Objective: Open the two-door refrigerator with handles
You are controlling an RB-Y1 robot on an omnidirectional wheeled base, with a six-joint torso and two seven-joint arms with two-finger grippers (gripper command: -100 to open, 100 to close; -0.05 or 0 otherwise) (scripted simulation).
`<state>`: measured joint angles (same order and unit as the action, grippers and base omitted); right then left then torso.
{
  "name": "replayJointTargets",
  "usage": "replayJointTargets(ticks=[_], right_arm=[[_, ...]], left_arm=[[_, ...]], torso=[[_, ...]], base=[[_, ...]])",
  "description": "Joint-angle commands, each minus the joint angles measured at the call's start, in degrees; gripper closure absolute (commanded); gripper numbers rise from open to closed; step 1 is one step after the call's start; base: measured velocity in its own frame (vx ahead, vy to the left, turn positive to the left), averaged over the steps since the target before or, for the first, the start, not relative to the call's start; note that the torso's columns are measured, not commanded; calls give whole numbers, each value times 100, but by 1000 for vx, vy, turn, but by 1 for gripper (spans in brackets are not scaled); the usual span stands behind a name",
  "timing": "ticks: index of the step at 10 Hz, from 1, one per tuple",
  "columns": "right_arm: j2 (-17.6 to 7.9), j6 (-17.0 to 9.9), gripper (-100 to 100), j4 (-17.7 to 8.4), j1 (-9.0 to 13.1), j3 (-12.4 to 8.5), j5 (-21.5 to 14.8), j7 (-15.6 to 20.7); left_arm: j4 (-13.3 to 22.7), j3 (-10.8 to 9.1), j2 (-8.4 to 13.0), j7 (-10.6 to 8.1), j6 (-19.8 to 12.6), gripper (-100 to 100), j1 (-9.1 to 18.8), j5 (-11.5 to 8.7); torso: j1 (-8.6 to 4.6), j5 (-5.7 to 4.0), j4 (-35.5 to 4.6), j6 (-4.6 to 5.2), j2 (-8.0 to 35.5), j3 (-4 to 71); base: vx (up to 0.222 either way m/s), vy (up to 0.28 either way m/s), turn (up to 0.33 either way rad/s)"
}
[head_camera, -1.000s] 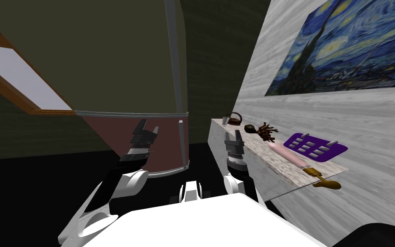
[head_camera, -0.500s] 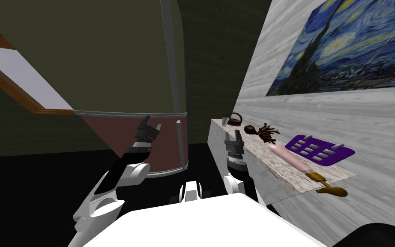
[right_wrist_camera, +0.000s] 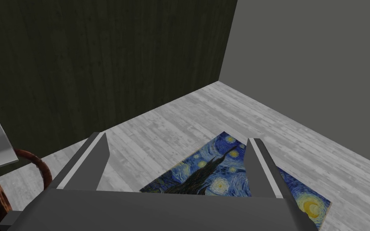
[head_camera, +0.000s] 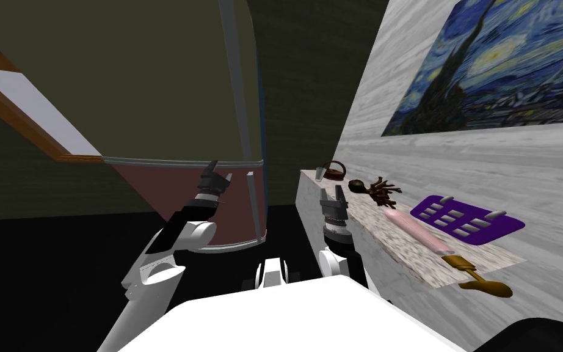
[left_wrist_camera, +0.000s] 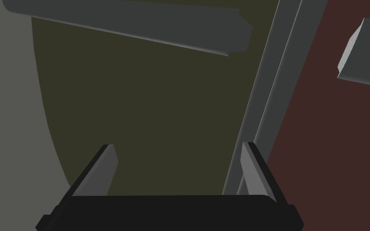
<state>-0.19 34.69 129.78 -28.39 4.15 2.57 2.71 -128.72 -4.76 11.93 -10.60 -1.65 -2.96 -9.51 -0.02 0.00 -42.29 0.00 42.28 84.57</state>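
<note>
The refrigerator stands just ahead, with an olive upper door point(head_camera: 152, 79) and a reddish-brown lower door point(head_camera: 173, 195) split by a grey band point(head_camera: 182, 162). A long grey handle point(head_camera: 236, 79) runs along the upper door's right edge, and a shorter handle point(head_camera: 251, 205) sits on the lower door. My left gripper point(head_camera: 218, 175) is open at the band, close to the doors. In the left wrist view its gripper point(left_wrist_camera: 176, 160) faces the olive door point(left_wrist_camera: 148, 108), with the upper handle point(left_wrist_camera: 132, 28) ahead of the fingertips and the lower handle's end point(left_wrist_camera: 362, 60) off to one side. My right gripper point(head_camera: 333, 197) hangs open by the counter.
A pale counter point(head_camera: 359, 229) runs along the right wall, close to my right arm. It carries a dark kettle point(head_camera: 334, 169), a pink rolling pin point(head_camera: 417, 231) and a purple tray point(head_camera: 466, 219). An orange-framed window point(head_camera: 30, 110) is at the left. A black area lies below it.
My left arm has reached forward and to the right, bringing its gripper up to the band near the handles. The head view has shifted slightly. My right arm has stayed put.
</note>
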Motion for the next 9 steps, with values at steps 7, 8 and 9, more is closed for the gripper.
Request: replayJointTargets(ticks=[7,8,9], right_arm=[[0,0,0,0,0,0,0,0],[0,0,0,0,0,0,0,0],[0,0,0,0,0,0,0,0]], left_arm=[[405,-399,88,-501,-1292,-100,1233,-176],[405,-399,88,-501,-1377,-100,1274,-176],[500,-505,98,-605,-1593,-100,1512,-211]], torso=[[1,0,1,0,-1,1],[-1,-1,0,0,0,0],[2,0,0,1,1,0]], base=[[16,-82,44],[13,-77,40],[21,-82,54]])
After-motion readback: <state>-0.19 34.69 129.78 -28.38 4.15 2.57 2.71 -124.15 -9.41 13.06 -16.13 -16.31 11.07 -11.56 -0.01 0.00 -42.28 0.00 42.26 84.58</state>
